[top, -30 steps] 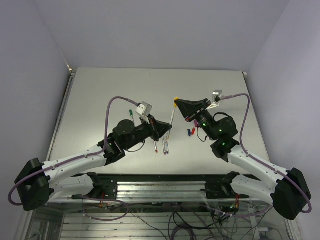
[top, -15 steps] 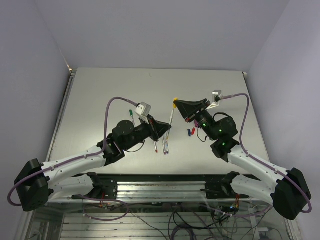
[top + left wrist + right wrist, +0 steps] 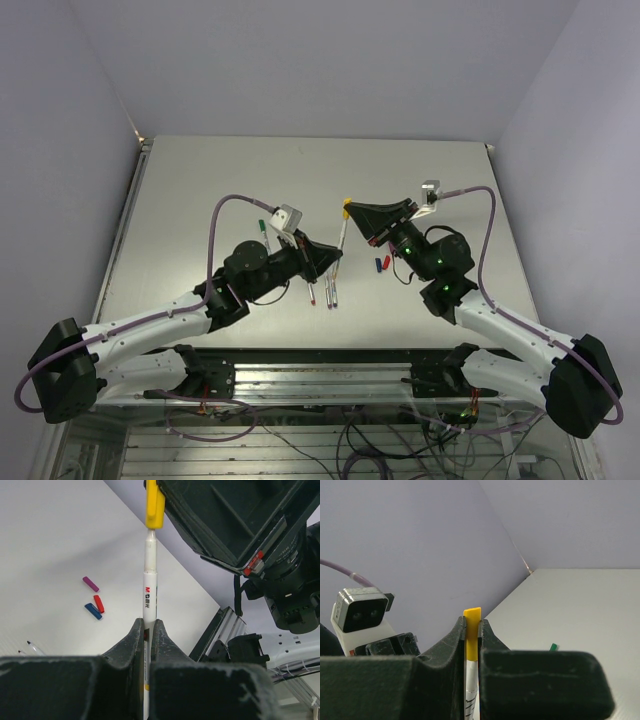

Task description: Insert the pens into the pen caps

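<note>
My left gripper (image 3: 334, 256) is shut on a white pen (image 3: 342, 232) and holds it above the table. In the left wrist view the pen (image 3: 149, 585) runs up from my left gripper (image 3: 148, 625) into a yellow cap (image 3: 154, 505). My right gripper (image 3: 349, 208) is shut on that yellow cap (image 3: 471, 635), and the pen's white barrel (image 3: 471, 690) shows below it between the fingers. The purple cap (image 3: 90, 584), red cap (image 3: 99, 603) and blue cap (image 3: 93, 611) lie loose on the table. The red (image 3: 386, 262) and blue (image 3: 379, 266) caps also show in the top view.
Three uncapped pens (image 3: 328, 292) lie side by side on the table below the left gripper. A pen with a green end (image 3: 261, 227) lies left of the left wrist camera (image 3: 287, 218). The two grippers are close together above the table's middle.
The right gripper with the yellow cap has shifted slightly left. The left gripper still holds the pen in nearly the same place.
</note>
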You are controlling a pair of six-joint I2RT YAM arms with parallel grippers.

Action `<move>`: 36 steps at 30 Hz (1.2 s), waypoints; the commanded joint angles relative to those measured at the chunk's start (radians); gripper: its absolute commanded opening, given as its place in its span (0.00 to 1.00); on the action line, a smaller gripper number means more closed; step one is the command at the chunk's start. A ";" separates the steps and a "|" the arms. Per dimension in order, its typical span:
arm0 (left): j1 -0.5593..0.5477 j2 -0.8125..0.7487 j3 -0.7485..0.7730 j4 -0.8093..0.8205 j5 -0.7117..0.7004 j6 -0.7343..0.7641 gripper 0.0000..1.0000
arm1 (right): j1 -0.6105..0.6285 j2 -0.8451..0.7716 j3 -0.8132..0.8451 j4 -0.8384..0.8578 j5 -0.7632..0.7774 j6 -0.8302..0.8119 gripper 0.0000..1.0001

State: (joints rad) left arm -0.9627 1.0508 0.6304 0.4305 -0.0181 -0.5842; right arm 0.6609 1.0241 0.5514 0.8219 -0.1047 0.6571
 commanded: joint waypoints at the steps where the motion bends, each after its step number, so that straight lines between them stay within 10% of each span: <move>1: 0.002 -0.021 -0.013 0.067 -0.036 0.000 0.07 | 0.014 0.001 -0.013 0.024 -0.019 0.012 0.00; 36: 0.002 -0.077 -0.078 0.246 -0.052 0.040 0.07 | 0.042 0.065 0.023 -0.017 -0.045 -0.040 0.00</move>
State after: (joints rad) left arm -0.9592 1.0058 0.5556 0.5575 -0.0555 -0.5629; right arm 0.6979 1.0740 0.5571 0.8539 -0.1261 0.6548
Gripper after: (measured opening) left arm 0.101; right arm 0.044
